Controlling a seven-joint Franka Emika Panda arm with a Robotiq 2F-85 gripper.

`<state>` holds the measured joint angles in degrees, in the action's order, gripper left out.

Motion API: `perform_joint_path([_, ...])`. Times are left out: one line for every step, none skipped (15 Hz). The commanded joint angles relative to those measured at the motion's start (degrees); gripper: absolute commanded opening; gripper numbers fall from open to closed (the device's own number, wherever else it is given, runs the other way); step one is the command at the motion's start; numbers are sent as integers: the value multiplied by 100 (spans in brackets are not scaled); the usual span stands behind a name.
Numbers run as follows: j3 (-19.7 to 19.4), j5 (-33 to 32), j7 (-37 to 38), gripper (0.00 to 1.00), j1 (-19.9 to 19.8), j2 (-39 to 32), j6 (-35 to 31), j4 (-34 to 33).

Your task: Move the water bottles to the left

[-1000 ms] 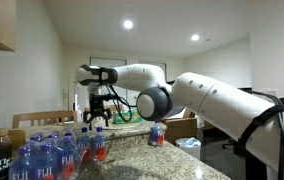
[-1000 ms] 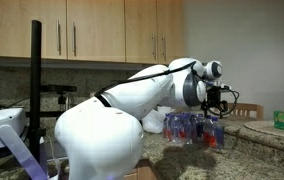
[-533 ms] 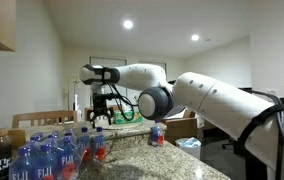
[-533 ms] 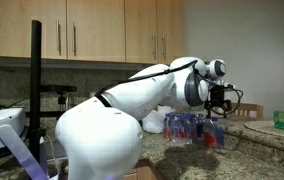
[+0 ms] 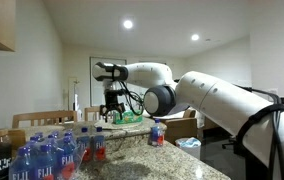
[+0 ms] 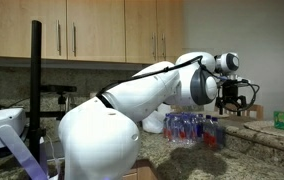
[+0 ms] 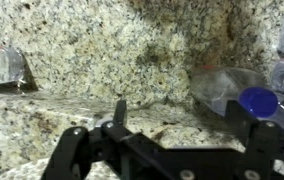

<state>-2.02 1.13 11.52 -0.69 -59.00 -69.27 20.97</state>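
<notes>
3 water bottles (image 5: 157, 133), 1 FIJI pack (image 5: 40, 160)

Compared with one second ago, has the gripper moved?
Yes. In an exterior view the gripper shifted toward the lone water bottle and slightly up.

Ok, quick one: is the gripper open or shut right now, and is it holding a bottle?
Gripper: open, holding nothing; the wrist view shows counter between the jaws and a water bottle by the right one.
</notes>
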Motion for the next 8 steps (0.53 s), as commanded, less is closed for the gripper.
perform_joint_path([-31, 54, 4, 100, -369, 174, 357, 15])
perform_joint_path([-44, 56, -25, 100, -493, 187, 420, -7])
perform_joint_path([-47, 66, -69, 100, -623, 194, 494, -9])
perform_joint_path([-63, 53, -100, 100, -744, 188, 536, -24])
perform_joint_path([-63, 55, -160, 100, -881, 172, 595, -36])
perform_joint_path([-57, 57, -230, 100, -1012, 163, 642, -44])
perform_joint_path([-57, 48, -329, 100, -1148, 156, 682, -44])
perform_joint_path([-53, 53, -407, 100, -1284, 121, 658, -44])
